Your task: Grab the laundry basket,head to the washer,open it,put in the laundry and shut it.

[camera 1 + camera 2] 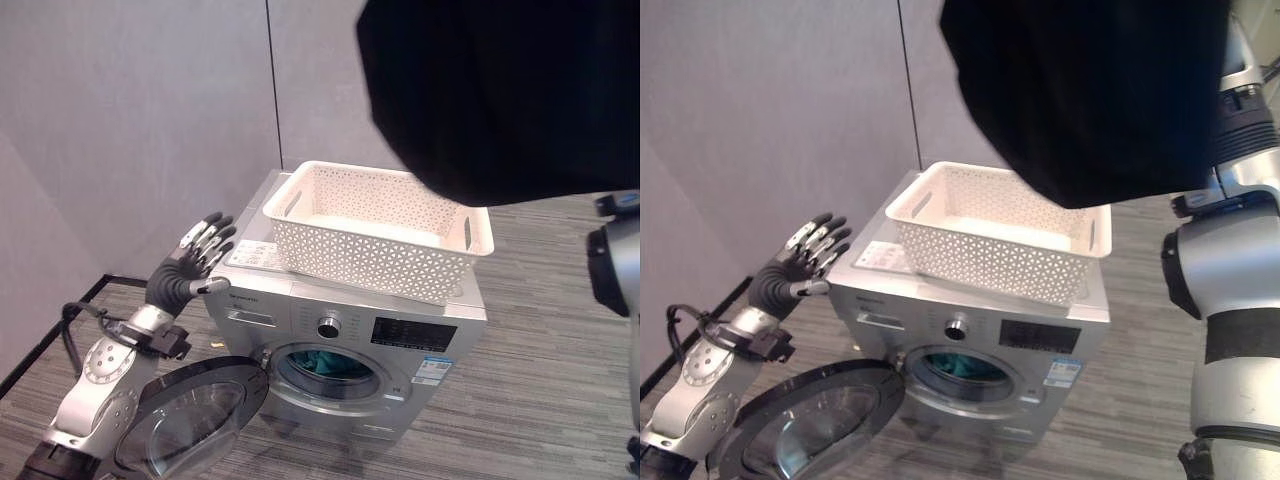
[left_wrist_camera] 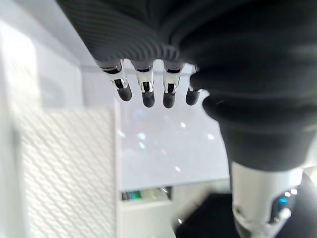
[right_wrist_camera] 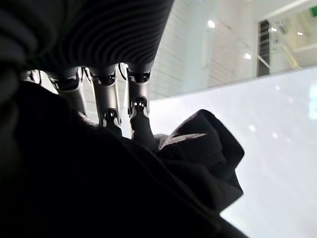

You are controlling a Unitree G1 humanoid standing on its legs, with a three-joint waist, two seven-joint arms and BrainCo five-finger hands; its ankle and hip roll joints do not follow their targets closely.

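While the grey wall panels [image 1: 150, 110] stand behind and striped grey flooring [image 1: 540, 340] runs past the machine, the left hand [image 1: 196, 254] hangs just beside the washer's left top edge, fingers straight and spread, holding nothing. Below it the round glass door [image 1: 190, 415] hangs swung wide to the left. The silver washer [image 1: 345, 335] faces the robot, its open drum mouth [image 1: 328, 366] showing teal laundry inside. On its lid sits the white perforated laundry basket [image 1: 375, 235], upright, long axis running left to right across the lid. Above and to the right, a bunched black garment [image 1: 1080, 90] hangs high, blocking the upper scene. The right hand [image 3: 110, 106] has its fingers curled into that cloth, gripping it.
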